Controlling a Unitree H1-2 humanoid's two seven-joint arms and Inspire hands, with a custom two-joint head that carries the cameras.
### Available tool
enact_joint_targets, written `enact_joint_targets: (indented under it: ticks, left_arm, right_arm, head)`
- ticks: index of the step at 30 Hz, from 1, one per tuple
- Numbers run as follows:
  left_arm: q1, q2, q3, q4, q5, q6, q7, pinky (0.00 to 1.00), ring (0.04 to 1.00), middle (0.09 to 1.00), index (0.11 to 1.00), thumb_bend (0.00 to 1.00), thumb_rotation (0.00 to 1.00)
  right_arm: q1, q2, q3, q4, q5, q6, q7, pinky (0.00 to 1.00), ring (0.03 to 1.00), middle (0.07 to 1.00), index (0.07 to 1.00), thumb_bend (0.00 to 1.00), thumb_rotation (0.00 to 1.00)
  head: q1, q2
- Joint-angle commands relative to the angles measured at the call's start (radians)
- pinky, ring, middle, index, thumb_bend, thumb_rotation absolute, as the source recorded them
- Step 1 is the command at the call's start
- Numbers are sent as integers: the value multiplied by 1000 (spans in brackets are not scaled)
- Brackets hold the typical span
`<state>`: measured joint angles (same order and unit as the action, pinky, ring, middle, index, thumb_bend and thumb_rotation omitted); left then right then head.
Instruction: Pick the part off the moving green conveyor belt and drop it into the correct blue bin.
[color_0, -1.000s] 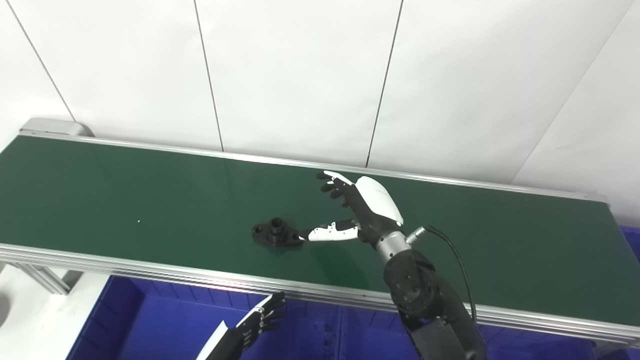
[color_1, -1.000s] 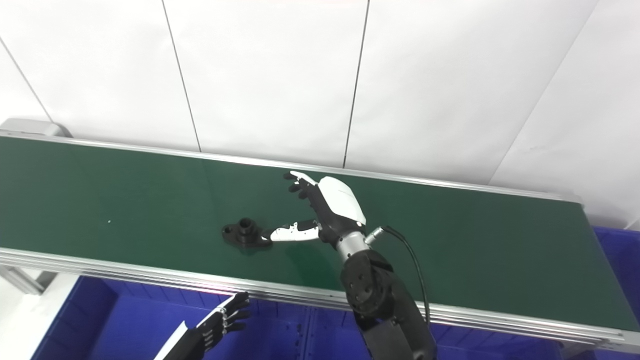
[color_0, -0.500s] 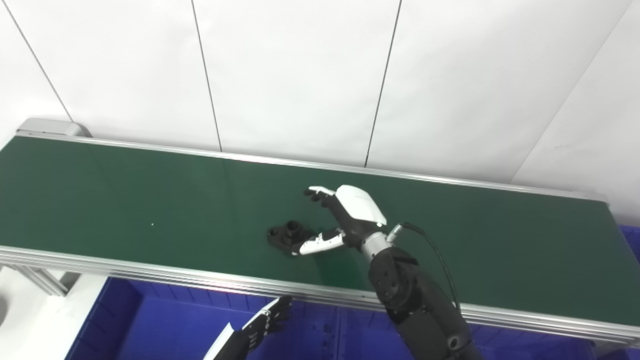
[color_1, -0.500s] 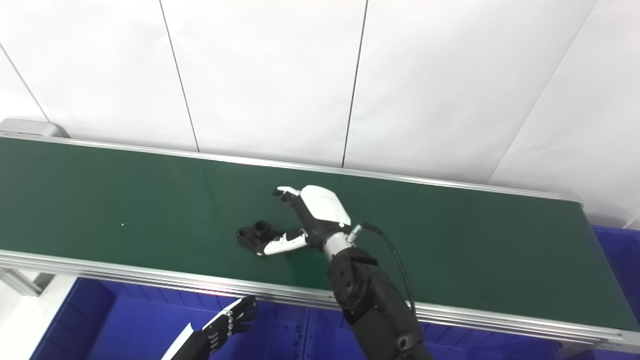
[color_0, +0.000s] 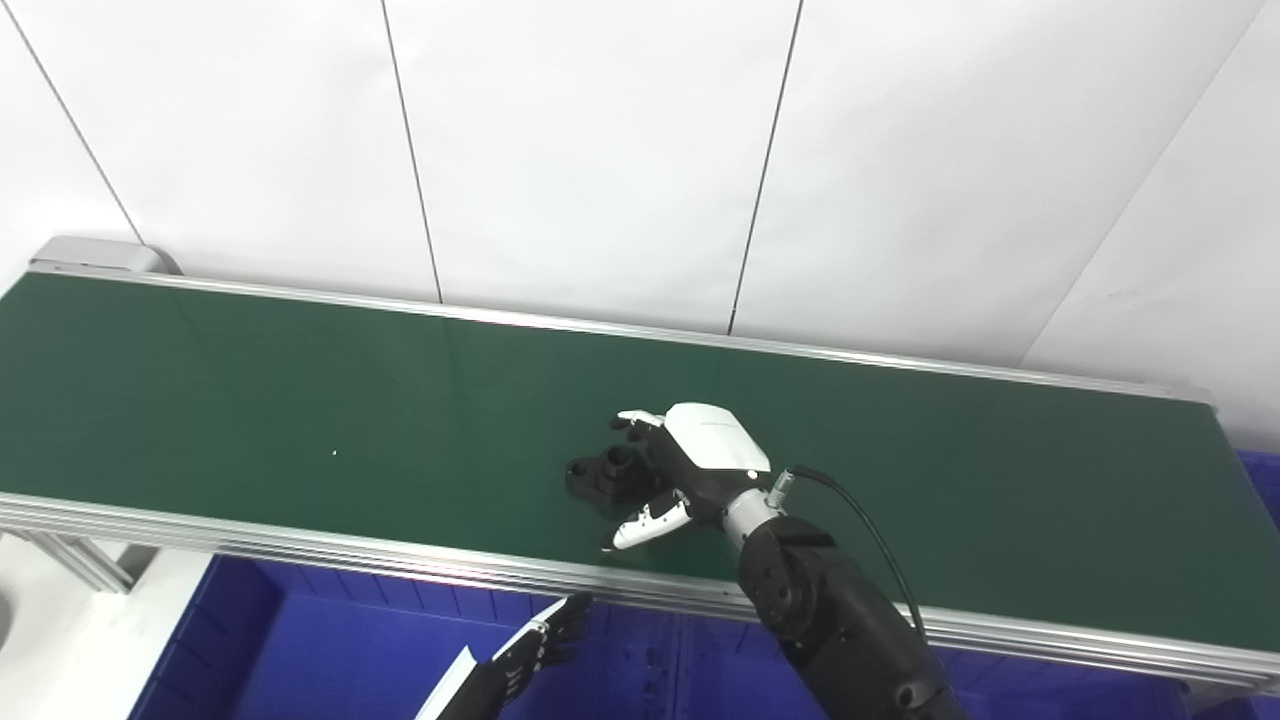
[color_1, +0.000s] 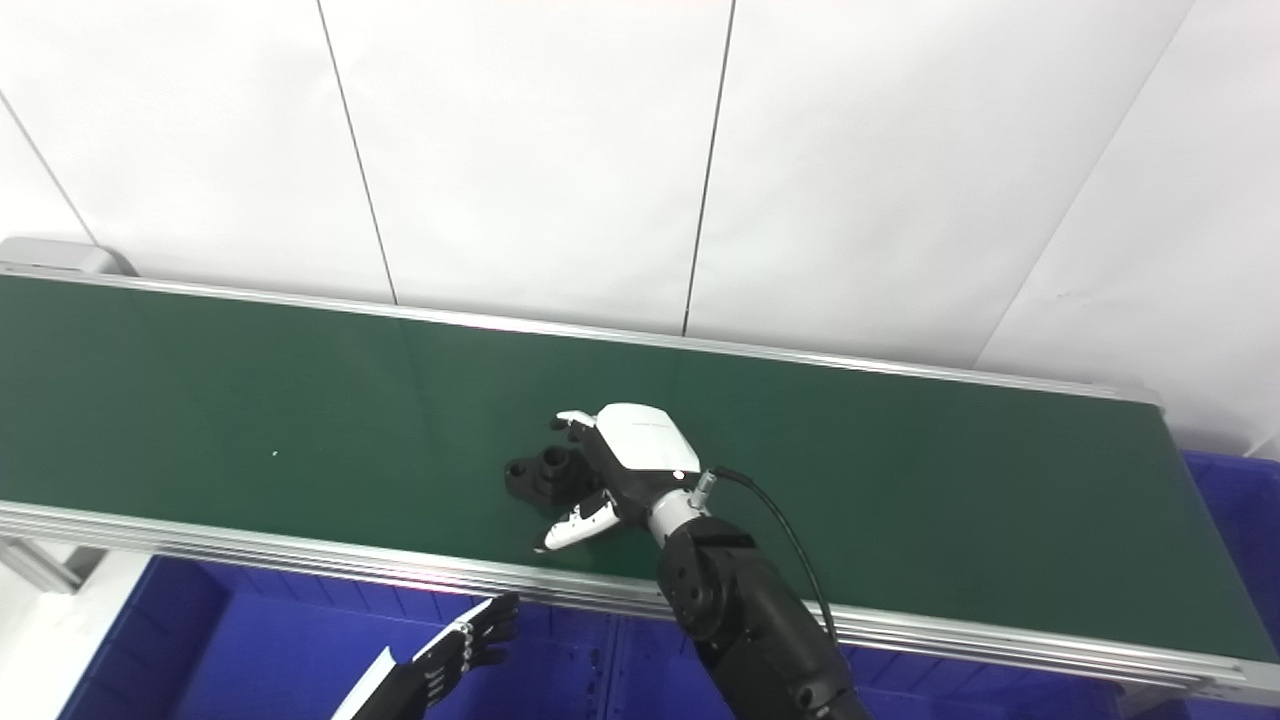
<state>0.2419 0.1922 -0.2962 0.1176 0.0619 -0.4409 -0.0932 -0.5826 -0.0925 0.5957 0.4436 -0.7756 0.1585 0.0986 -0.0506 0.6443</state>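
A black flanged part (color_0: 603, 474) with a short upright collar lies on the green conveyor belt (color_0: 250, 400), near its front edge. My right hand (color_0: 690, 465) rests low on the belt right beside the part, fingers spread behind it and thumb (color_0: 645, 525) in front, open around its right end without closing. My left hand (color_0: 535, 645) hangs below the belt over the blue bin, fingers apart and holding nothing.
Blue bins (color_0: 330, 650) sit under the belt's front rail (color_0: 300, 545), and another blue bin (color_1: 1235, 520) shows at the far right. A white panelled wall stands behind the belt. A cable (color_0: 870, 530) loops from my right wrist.
The part rode the belt to the right, into my right hand. That hand came down and toward the front edge, with its thumb swinging past the part's near side.
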Motion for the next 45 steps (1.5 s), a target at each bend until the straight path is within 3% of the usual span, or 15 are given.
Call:
enact_joint_targets:
  ticks: [1, 5, 8, 9, 12, 14, 15, 16, 19, 22, 26, 36, 39, 42, 45]
  left_arm:
    - [0, 7, -1, -31, -8, -29, 16, 853, 902, 932, 919, 862, 446]
    - [3, 10, -5, -40, 0, -29, 27, 850, 896, 930, 919, 861, 448]
    - [3, 12, -7, -45, 0, -29, 31, 843, 892, 930, 921, 865, 462]
    - [4, 12, -7, -46, -4, -29, 30, 844, 895, 932, 924, 862, 462]
    - [4, 13, -8, -51, -2, -29, 34, 836, 891, 929, 926, 862, 468]
    - [4, 11, -8, -56, -2, -29, 37, 836, 889, 926, 922, 865, 468]
    - [4, 10, -8, -57, -3, -29, 38, 839, 890, 927, 922, 864, 469]
    - [5, 10, -9, -59, -2, -29, 41, 839, 890, 928, 922, 865, 469]
    - [4, 10, -10, -62, -3, -29, 43, 834, 886, 928, 923, 867, 470]
    - [3, 9, -8, -65, -8, -29, 40, 837, 887, 928, 923, 856, 458]
    - [1, 10, -9, -65, -2, -29, 46, 833, 884, 926, 922, 857, 464]
    - [3, 17, -9, -67, -2, -29, 48, 820, 877, 925, 927, 868, 473]
    - [5, 18, -9, -70, -1, -29, 50, 817, 873, 923, 924, 868, 475]
    - [8, 20, -8, -76, -4, -29, 44, 819, 874, 927, 926, 863, 473]
    - [12, 20, -7, -83, -7, -29, 42, 816, 871, 924, 926, 860, 467]
  right_arm:
    - [-12, -4, 7, -5, -10, -44, -11, 734, 787, 808, 836, 764, 222]
    - [-7, -27, 8, 4, -12, -52, -28, 716, 775, 797, 827, 738, 129]
    - [-4, -42, 7, 12, -12, -67, -45, 660, 717, 746, 792, 656, 46]
    - [-3, -43, 7, 17, -13, -68, -51, 620, 680, 716, 779, 629, 19]
    - [1, -43, 9, 38, -22, -80, -85, 421, 503, 510, 716, 556, 1]
    - [8, -44, 16, 50, -32, -94, -117, 372, 457, 495, 689, 552, 0]
    - [11, -45, 19, 54, -33, -99, -128, 320, 398, 488, 574, 536, 0]
    - [15, -45, 22, 60, -34, -107, -140, 296, 371, 485, 535, 530, 0]
    - [25, -43, 29, 67, -33, -115, -160, 235, 302, 478, 497, 526, 0]
    - [39, -34, 38, 70, -41, -111, -175, 241, 314, 479, 494, 524, 0]
    - [49, -22, 43, 85, -45, -117, -198, 332, 417, 488, 494, 523, 0]
    - [63, -22, 46, 83, -44, -123, -239, 314, 404, 468, 512, 520, 0]
    - [77, -31, 33, 30, -37, -115, -233, 300, 380, 483, 495, 523, 0]
    - [109, -39, -3, -64, -23, -100, -240, 213, 282, 476, 492, 525, 0]
    - [151, -49, -43, -185, -20, -71, -214, 217, 292, 477, 492, 525, 0]
  head:
    - [1, 1]
    - [-10, 10]
    - [-16, 16]
    - [-18, 20]
    - [-20, 25]
    - [-23, 31]
    - [-23, 32]
    - [-25, 34]
    - [-28, 36]
    - [-26, 39]
    - [-27, 40]
    - [-33, 42]
    - [-37, 47]
    - [-38, 49]
    - [-41, 55]
